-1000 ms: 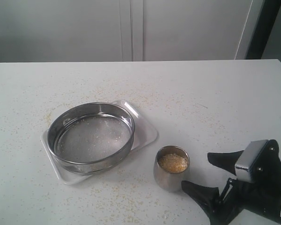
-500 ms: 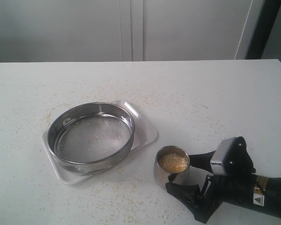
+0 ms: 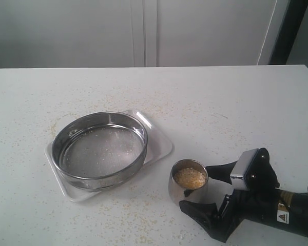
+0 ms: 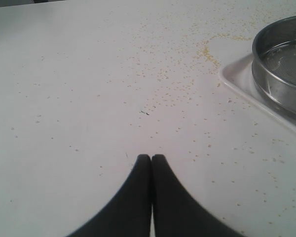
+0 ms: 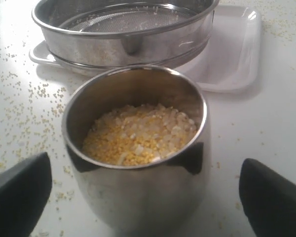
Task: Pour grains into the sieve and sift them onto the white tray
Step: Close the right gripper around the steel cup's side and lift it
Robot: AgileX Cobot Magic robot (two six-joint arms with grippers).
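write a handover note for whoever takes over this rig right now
Left gripper: shut, empty, above the table near the white tray.
Right gripper: open, one jaw on each side of the steel cup, not clamped on it.
Things: the grains are mostly in the cup, with some scattered on the table. The sieve sits on the white tray, with only a few specks on its mesh.
Done: the approach to the cup.
Left: grip the cup, lift it, pour into the sieve, then sift onto the tray.
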